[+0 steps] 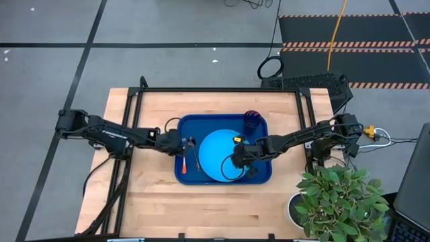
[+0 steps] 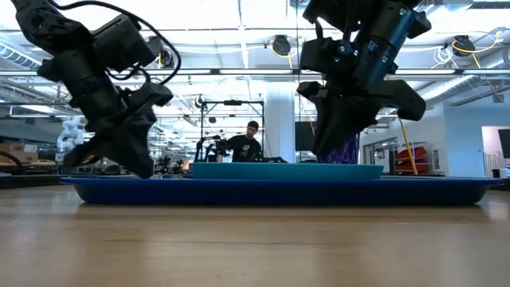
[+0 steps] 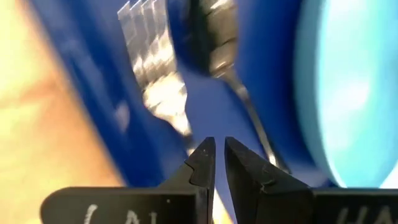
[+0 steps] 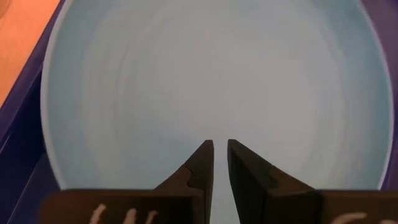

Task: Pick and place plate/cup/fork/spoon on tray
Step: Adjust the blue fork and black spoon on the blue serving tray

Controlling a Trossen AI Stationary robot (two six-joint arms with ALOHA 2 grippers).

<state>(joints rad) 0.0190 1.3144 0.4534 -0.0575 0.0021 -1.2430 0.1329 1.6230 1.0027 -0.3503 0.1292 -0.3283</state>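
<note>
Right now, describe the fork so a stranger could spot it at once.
Find the dark-blue tray mid-table. Along its left edge, beside the sky-blue plate, lie two slim utensils. The fork is the outer one, with silver tines and an orange-red handle; the spoon is dark.

plate (image 1: 218, 154), cup (image 1: 252, 119), fork (image 1: 183, 163) and spoon (image 1: 196, 156) lie on tray (image 1: 259, 176).

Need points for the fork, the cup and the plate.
fork (image 3: 152, 74): left wrist view, on the silver tines.
cup (image 1: 252, 121): high view, on its rim.
plate (image 4: 211, 74): right wrist view, on its flat middle.
</note>
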